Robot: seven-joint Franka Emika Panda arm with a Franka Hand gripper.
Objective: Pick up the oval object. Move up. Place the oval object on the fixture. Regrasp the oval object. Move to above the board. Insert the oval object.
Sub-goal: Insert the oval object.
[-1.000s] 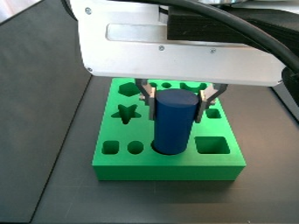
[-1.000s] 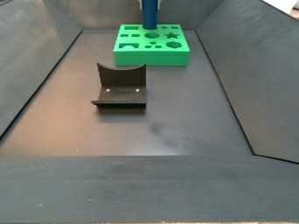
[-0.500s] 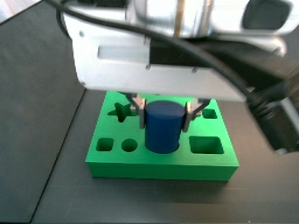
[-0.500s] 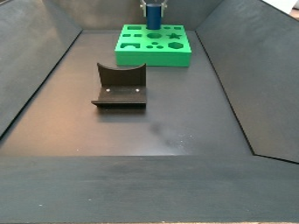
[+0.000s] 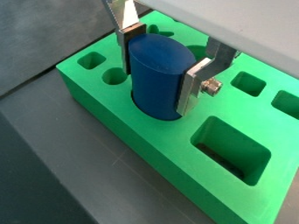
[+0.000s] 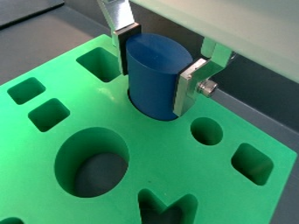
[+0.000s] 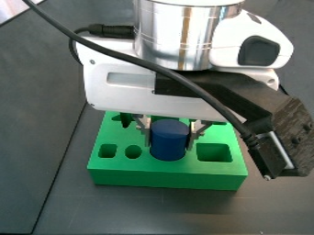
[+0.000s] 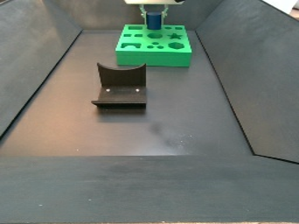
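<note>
in a wrist view the gripper (image 5: 163, 61) stands low over the board (image 5: 140, 144), its two silver fingers (image 5: 195, 84) pressed against opposite sides of the oval object (image 5: 159, 74). the blue peg is upright and its lower end sits down in a hole of the green slab. a large square hole lies just beside it, and smaller holes show along the far edges. the dark floor (image 5: 59, 184) runs beside the slab.

in a wrist view from the opposite side the gripper (image 6: 158, 57) holds the oval object (image 6: 155, 73) the same way, jaws narrowed to the peg's width with the dark pads touching it. here the board (image 6: 222, 179) shows more of its face: a big round hole near the peg, two small square holes, a small round hole and part of a star-shaped cutout at the frame's edge.

in a side view the white wrist body fills most of the frame; the gripper (image 7: 170, 128) reaches down to the board (image 7: 166, 172), and only the upper part of the oval object (image 7: 168, 141) stands above the green top, between a round hole and a square one.

in a side view from far off the whole bin shows. the fixture (image 8: 118, 87) stands alone on the floor (image 8: 163, 131), well apart from the board (image 8: 153, 45) at the far end. the gripper (image 8: 152, 17) is above that slab, and the oval object (image 8: 152, 18) is a small blue patch there; the fingers show small on either side of it.
</note>
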